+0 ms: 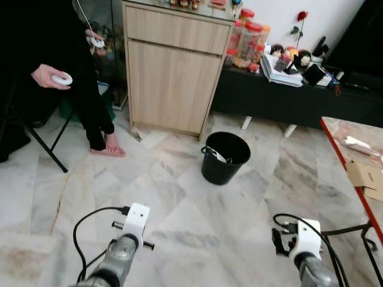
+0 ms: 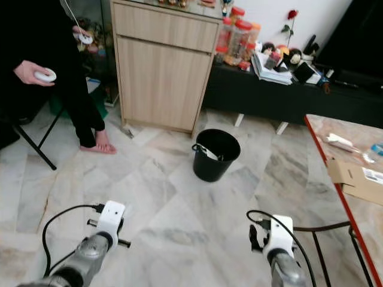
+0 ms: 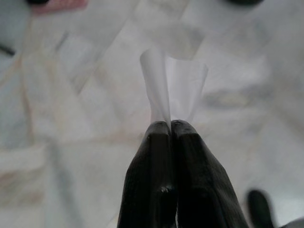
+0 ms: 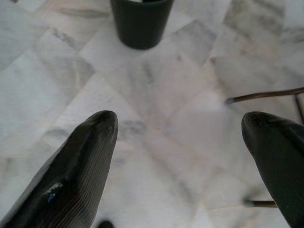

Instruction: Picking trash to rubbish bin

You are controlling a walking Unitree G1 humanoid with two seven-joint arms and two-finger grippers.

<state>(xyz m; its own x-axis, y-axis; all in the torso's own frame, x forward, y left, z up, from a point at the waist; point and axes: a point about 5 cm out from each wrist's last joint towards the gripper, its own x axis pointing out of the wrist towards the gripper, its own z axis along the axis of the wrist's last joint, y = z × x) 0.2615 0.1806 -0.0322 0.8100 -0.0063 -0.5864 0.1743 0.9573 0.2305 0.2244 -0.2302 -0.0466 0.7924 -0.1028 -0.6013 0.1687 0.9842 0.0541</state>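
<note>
floor: polished grey-white marble, smooth. bin: black plastic, slight sheen. cabinet: matt light wood grain. left hand fingers glossy black, ribbed, pinching thin white paper scrap. arms: silver metal.

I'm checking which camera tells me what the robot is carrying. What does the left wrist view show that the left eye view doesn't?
Left wrist view: the left hand is shut on a piece of white paper, fingers pressed together.

Left eye view: the black bin stands ahead on the floor before a wooden cabinet, with a seated person to the left.

Both show the marble floor.
</note>
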